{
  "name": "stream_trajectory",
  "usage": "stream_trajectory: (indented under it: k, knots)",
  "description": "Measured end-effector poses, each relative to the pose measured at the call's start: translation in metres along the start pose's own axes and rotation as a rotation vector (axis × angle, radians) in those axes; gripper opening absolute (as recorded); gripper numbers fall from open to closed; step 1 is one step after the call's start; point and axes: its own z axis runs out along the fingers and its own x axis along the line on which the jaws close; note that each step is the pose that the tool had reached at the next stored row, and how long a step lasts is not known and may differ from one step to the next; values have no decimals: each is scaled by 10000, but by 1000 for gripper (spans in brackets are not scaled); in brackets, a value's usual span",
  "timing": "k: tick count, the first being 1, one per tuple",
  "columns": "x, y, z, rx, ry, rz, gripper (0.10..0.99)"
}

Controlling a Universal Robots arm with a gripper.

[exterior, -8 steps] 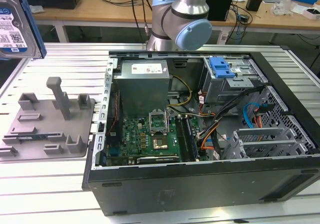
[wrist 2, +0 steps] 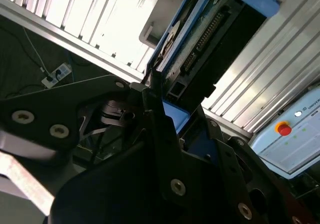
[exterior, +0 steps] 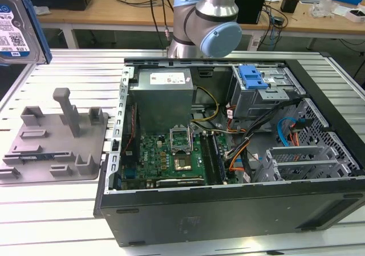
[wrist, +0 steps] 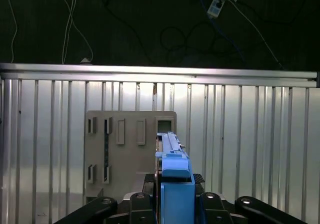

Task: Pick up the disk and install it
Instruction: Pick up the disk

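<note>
The disk (exterior: pixel 16 28) is a silver drive with a white-and-blue label in a blue carrier. It hangs high above the slatted table at the exterior view's far left, away from the open computer case (exterior: pixel 228 153). In the first wrist view the disk (wrist: pixel 174 174) stands edge-on, and my gripper (wrist: pixel 175 196) is shut on its blue carrier, with a black finger on each side. The second wrist view shows the disk's connector edge (wrist 2: pixel 210 39) sticking out past a black finger (wrist 2: pixel 156 102). Directly below the held disk lies the grey tray (wrist: pixel 125 154).
The grey tray with upright posts (exterior: pixel 57 136) lies on the slatted table (exterior: pixel 51 210), left of the case in the exterior view. Inside the case are a motherboard (exterior: pixel 171 156), cables and a drive cage with a blue latch (exterior: pixel 252 76). The arm's joint (exterior: pixel 205 22) stands behind the case.
</note>
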Motion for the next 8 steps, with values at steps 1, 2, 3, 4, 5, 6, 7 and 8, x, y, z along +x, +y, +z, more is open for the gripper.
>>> stream_trajectory:
  k: [1, 2, 3, 4, 5, 6, 7, 8]
  knots:
    - [0, 0, 0, 0, 0, 0, 369]
    - [3, -1, 0, 1, 0, -2, 369]
    - [8, -5, 0, 1, 0, -4, 369]
    - [17, -11, 0, 0, 0, -2, 369]
    - [29, -21, 0, -1, 0, 0, 369]
    - [44, -30, 0, -7, 3, -1, 369]
    - [60, -41, -1, -16, 7, -1, 369]
    - [77, -52, -2, -26, 11, -1, 369]
